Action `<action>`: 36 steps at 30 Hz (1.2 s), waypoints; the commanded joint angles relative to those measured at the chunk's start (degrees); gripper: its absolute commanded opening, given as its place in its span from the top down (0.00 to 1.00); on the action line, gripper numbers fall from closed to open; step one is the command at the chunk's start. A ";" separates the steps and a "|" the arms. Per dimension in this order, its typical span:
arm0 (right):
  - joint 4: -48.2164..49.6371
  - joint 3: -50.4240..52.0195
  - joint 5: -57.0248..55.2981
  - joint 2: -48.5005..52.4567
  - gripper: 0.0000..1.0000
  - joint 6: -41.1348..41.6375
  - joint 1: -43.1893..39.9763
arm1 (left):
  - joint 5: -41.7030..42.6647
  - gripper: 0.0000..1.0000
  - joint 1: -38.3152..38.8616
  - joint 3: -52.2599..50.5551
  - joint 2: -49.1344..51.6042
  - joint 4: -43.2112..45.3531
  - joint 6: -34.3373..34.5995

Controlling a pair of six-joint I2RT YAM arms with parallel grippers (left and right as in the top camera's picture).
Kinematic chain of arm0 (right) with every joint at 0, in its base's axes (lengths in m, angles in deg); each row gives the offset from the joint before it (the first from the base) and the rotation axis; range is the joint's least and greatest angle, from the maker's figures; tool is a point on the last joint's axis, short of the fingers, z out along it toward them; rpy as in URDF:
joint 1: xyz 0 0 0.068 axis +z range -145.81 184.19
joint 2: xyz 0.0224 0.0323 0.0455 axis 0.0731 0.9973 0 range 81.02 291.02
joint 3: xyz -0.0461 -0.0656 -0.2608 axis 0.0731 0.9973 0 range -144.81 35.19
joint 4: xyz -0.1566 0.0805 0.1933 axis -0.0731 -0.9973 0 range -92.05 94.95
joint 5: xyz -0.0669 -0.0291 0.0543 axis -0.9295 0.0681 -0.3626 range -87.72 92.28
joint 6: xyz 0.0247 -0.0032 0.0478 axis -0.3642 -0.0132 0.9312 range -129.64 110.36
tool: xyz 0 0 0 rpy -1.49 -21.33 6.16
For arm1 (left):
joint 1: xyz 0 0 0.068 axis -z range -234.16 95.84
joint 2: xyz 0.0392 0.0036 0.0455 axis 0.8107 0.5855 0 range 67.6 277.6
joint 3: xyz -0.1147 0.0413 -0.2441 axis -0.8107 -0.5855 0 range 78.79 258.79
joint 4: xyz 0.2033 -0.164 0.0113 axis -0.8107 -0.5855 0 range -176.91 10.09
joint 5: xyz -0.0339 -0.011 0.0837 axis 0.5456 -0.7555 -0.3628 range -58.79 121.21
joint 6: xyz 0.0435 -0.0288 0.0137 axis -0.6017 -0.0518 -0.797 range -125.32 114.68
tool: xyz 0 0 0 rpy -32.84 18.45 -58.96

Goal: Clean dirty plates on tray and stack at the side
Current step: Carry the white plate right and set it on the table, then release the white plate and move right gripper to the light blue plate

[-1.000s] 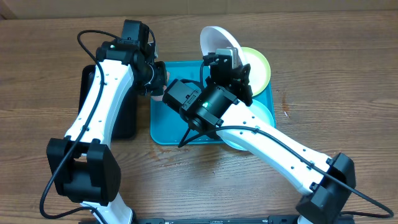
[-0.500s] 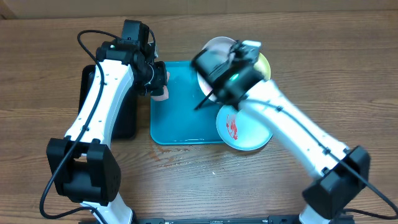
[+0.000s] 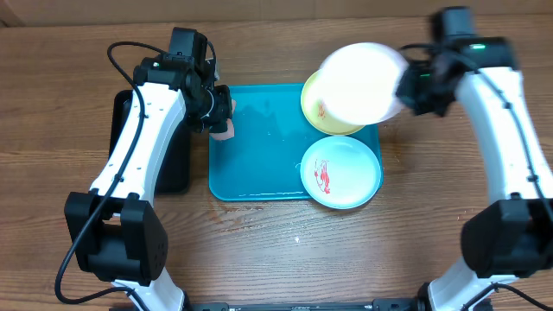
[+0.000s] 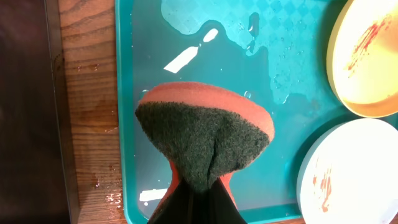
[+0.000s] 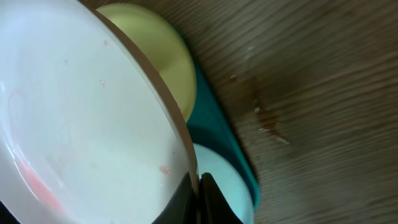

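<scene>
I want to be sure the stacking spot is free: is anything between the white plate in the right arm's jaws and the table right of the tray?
Nothing visible. The white plate hangs in the right gripper above the yellow-green plate; the wood right of the tray shows only a small stain.

White plate (image 3: 361, 84), faintly pink-smeared, tilted aloft, rim pinched in the right fingers (image 5: 214, 205). Beneath them the red-smeared yellow-green plate (image 3: 318, 111) and mint plate (image 3: 341, 173) lie flat on the wet teal tray (image 3: 255, 147).
</scene>
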 commanded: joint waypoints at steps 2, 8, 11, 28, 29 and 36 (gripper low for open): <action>0.83 4.20 2.95 -1.88 0.96 -2.25 -8.04 | 0.00 0.96 0.15 0.79 -0.74 0.09 0.81; 7.48 15.56 2.95 -1.86 0.96 -0.74 -16.17 | -0.04 0.96 0.15 0.79 -0.74 0.04 0.79; 12.63 21.64 2.69 -1.88 0.96 -0.57 -17.92 | -0.46 0.96 0.15 0.79 -0.74 0.04 0.79; 11.15 23.28 2.86 -1.88 0.53 -2.19 -18.34 | -0.44 0.96 0.98 0.79 -0.74 0.00 0.74; 8.96 21.33 4.22 -1.88 0.51 -3.30 -18.23 | -0.44 0.96 1.07 0.79 -0.74 0.00 0.74; -2.29 15.19 14.73 -1.86 0.48 -14.73 -12.20 | -1.81 0.96 2.38 0.79 -0.74 0.02 0.74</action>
